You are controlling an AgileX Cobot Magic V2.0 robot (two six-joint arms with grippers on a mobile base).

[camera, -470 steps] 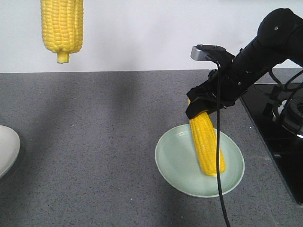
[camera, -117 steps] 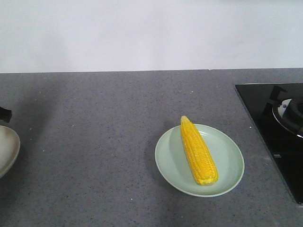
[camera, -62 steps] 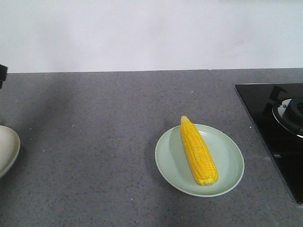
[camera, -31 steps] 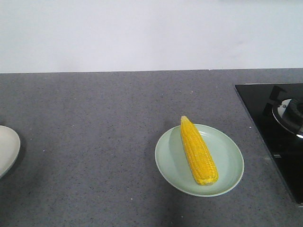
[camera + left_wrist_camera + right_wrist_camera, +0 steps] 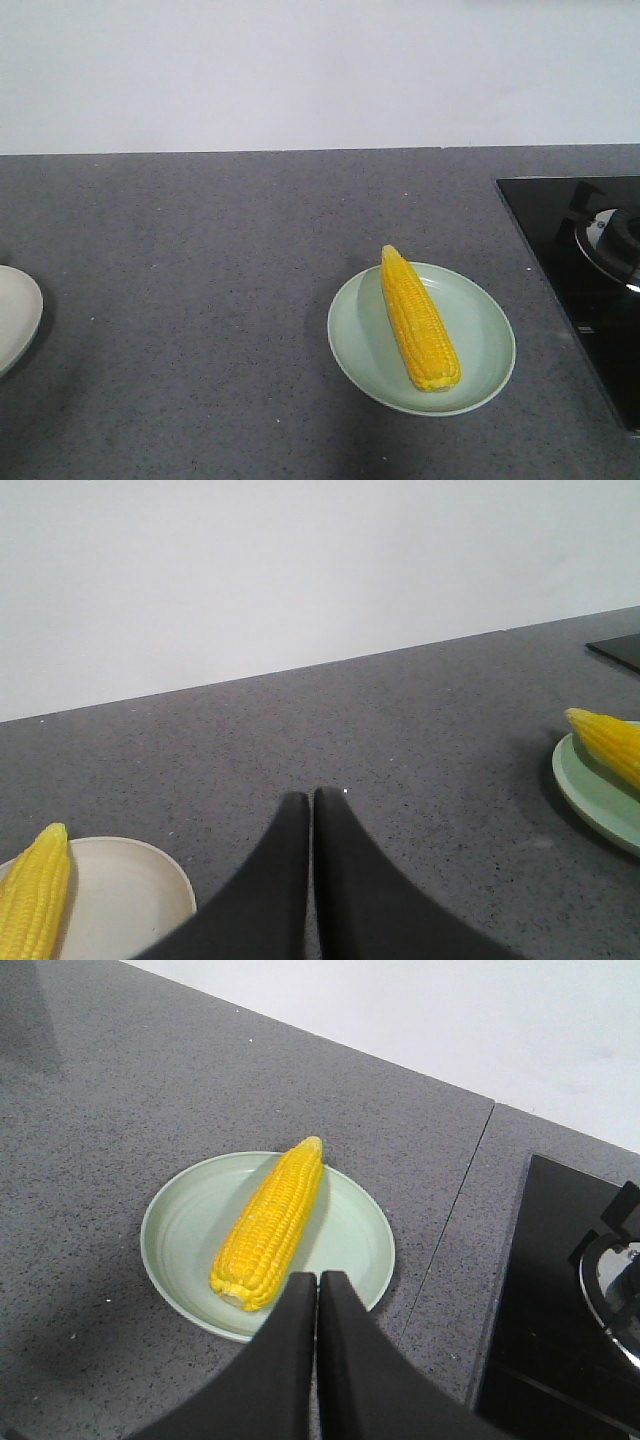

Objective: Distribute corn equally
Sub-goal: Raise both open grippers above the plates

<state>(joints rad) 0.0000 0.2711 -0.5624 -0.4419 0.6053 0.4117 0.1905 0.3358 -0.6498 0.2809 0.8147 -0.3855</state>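
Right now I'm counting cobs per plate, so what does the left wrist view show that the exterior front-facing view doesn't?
Only the left wrist view shows the cob lying on the cream plate, and the left gripper with its fingers closed together, empty. Only the front-facing view shows the whole green plate with the full length of its cob, and the stove burner. Both share the grey countertop, the white wall, the green plate's cob and the cream plate, which the front view cuts down to a bare edge.
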